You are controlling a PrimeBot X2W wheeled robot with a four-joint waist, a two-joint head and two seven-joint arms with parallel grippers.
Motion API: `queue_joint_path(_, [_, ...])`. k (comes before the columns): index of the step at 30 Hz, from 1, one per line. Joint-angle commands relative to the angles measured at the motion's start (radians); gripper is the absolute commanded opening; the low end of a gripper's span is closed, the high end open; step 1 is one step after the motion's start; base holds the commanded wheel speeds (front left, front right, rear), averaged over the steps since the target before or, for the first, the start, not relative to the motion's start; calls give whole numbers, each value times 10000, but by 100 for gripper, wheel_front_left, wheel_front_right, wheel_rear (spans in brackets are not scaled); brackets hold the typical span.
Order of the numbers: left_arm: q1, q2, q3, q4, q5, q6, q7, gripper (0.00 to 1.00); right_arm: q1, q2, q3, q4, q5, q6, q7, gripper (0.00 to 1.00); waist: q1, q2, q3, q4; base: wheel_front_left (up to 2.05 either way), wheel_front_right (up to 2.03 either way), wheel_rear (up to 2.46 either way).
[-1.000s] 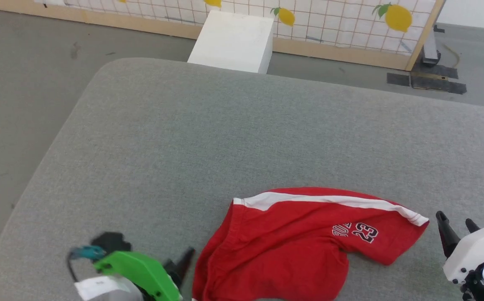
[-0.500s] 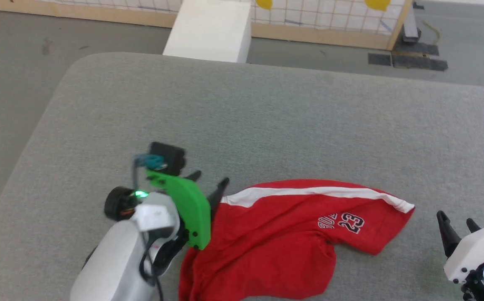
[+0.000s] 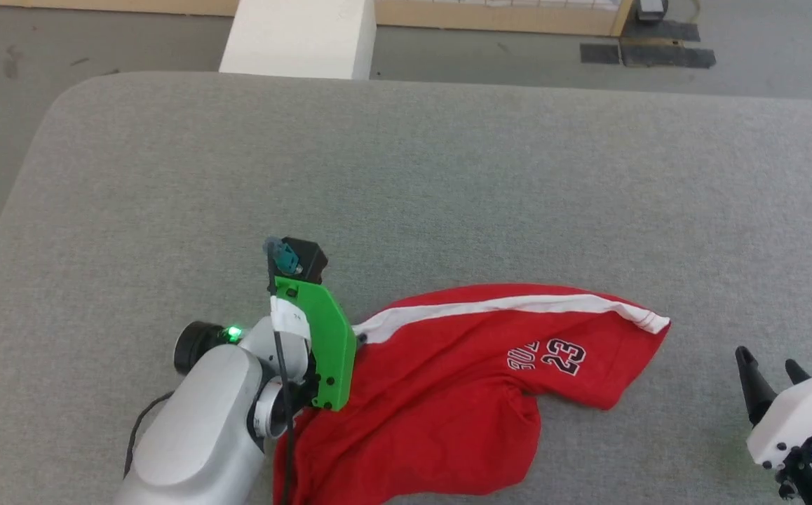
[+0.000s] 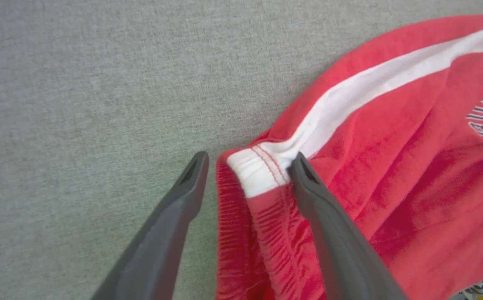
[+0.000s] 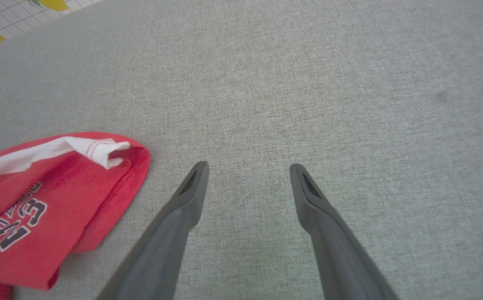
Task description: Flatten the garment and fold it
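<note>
The red shorts (image 3: 462,400) lie crumpled on the grey padded table (image 3: 406,175), with a white band along the far edge and "23" lettering on the right leg. My left gripper (image 4: 248,158) is open and straddles the shorts' left corner (image 4: 258,175), where the white band ends. One finger (image 4: 174,216) is over bare table and the other finger (image 4: 329,225) is over red cloth. In the head view the green wrist bracket (image 3: 318,337) hides those fingers. My right gripper (image 3: 767,361) stands open and empty to the right of the shorts (image 5: 37,208), apart from them.
A white box (image 3: 297,35) stands on the floor past the table's far edge, and dark base plates (image 3: 648,52) lie at the top right. The table's rounded left corner (image 3: 62,105) drops to grey floor. Bare grey surface stretches beyond the shorts.
The head camera has tilted down. My left arm has swung in from the lower left to the shorts' left corner, fingers now either side of it. The right gripper has shifted a little and come down slightly.
</note>
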Motion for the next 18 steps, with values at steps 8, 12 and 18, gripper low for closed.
queue_joint_path(8, [-219, -21, 16, 482, -18, 254, 102, 11, -276, 1, 111, -56, 24, -13, -71, 100, 0, 0, 191, -102, 0, 0, 0])
queue_joint_path(12, [-126, -155, 87, 374, -190, 221, -168, 0, -245, 1, 172, -19, 11, -13, -74, 100, 0, 0, 153, -82, 0, 0, 0])
queue_joint_path(18, [321, -313, 504, -217, -523, 456, -849, 0, -29, 1, 605, -137, -304, -13, 2, 100, 0, 0, 116, -19, 0, 0, 0])
